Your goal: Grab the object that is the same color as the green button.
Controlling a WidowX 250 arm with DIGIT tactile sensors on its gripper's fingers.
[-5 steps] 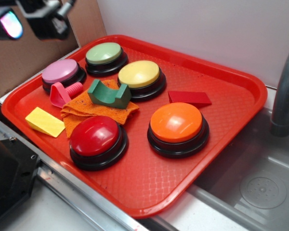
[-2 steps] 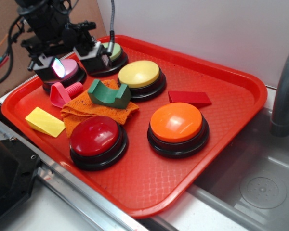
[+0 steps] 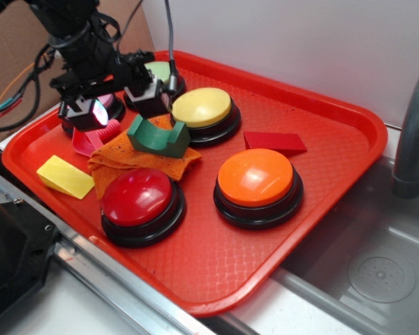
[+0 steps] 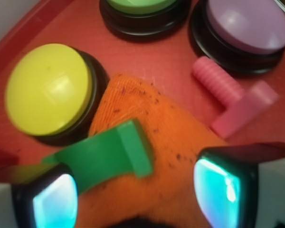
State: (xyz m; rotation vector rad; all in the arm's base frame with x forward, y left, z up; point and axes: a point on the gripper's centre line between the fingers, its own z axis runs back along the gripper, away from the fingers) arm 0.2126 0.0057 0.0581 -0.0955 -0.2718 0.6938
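Note:
The dark green arch block (image 3: pixel 158 136) lies on an orange cloth (image 3: pixel 141 159) in the red tray (image 3: pixel 321 202). In the wrist view the green block (image 4: pixel 104 156) sits low and left, near my left pad. The pale green button (image 3: pixel 159 70) at the tray's back is partly hidden behind my arm; its front edge shows in the wrist view (image 4: pixel 137 5). My gripper (image 3: pixel 120 103) hangs open just above and left of the block, with nothing between its pads (image 4: pixel 218 185).
Yellow button (image 3: pixel 202 108), pink button (image 4: pixel 249 23), red button (image 3: pixel 138 197) and orange button (image 3: pixel 256 178) stand on the tray. A pink T-shaped peg (image 4: pixel 235 97), a yellow wedge (image 3: pixel 65 176) and a red wedge (image 3: pixel 274 142) lie loose. A sink (image 3: pixel 377 272) is at right.
My gripper has come down from the upper left and moved right, from over the pink button to just above the green block. Nothing on the tray has moved.

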